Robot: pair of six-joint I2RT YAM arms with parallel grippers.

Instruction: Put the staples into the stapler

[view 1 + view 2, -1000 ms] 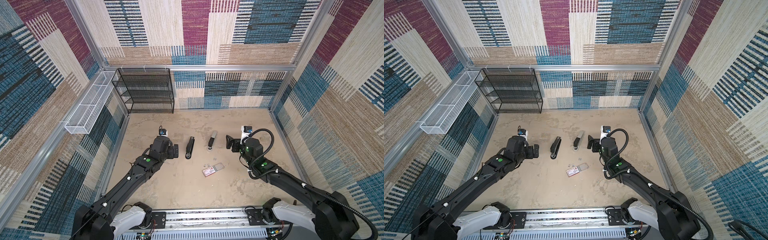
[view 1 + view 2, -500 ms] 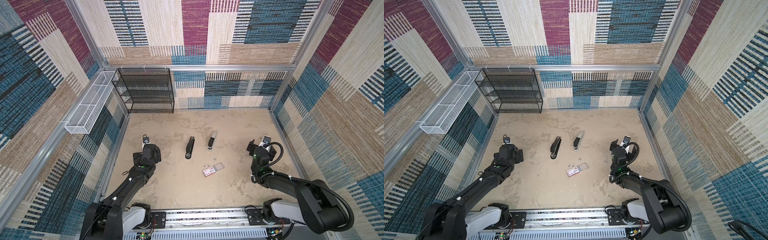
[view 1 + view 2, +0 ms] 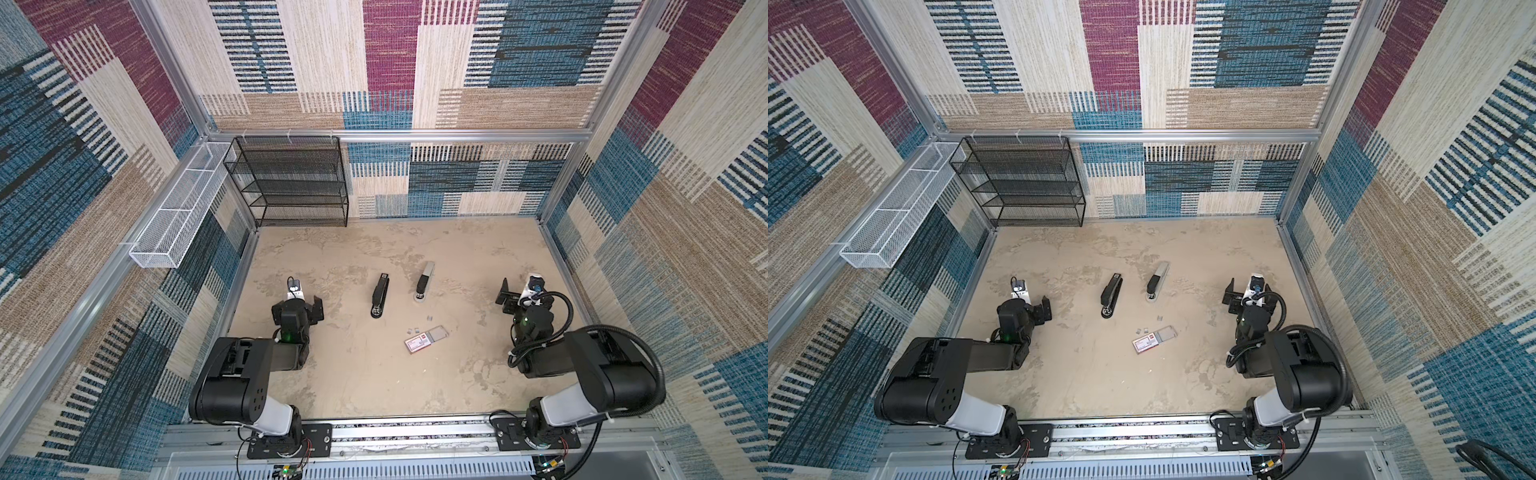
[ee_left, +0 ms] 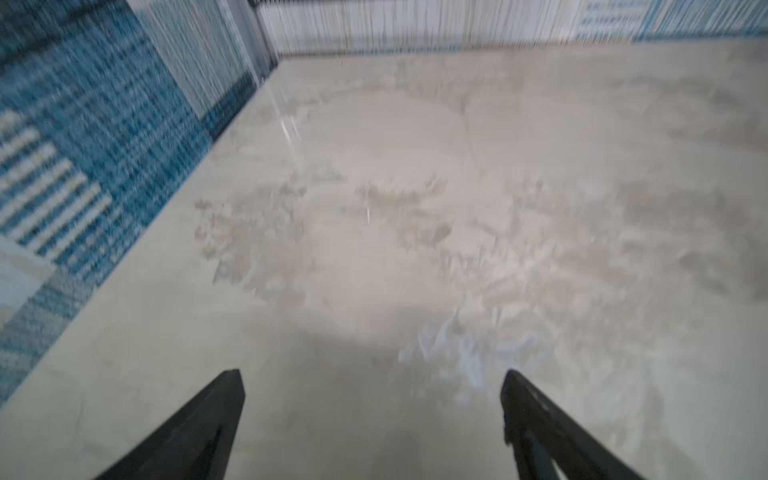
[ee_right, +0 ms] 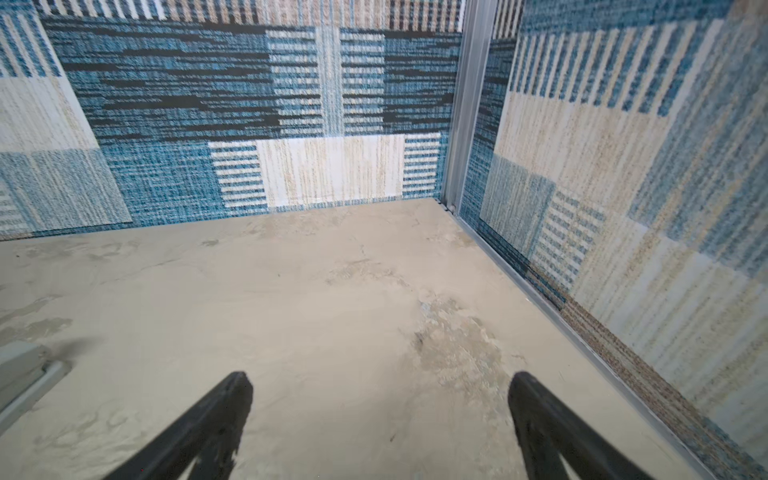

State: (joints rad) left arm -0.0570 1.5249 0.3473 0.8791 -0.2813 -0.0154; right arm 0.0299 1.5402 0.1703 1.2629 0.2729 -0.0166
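Left wrist: left gripper (image 4: 372, 376) gapes (above table (image 4: 415, 137)).

A black wire-mesh shelf rack (image 3: 286, 183) stands at the back edge of the mottled beige table (image 3: 374, 374), well beyond the left claw (image 3: 297, 309). A long white wire-mesh basket (image 3: 178, 208) hangs on the patterned woven wall (image 3: 83, 187), above and outward of that claw.

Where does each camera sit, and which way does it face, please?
Top views: high at the front, looking down on the whole table; left arm, right arm, black stapler, grey stapler and staple box show.
Left wrist: on the left arm, low, facing bare table and the left wall, blurred; the open left gripper shows.
Right wrist: on the right arm, facing the far right corner; the open right gripper shows.
Shared: all views show the table.
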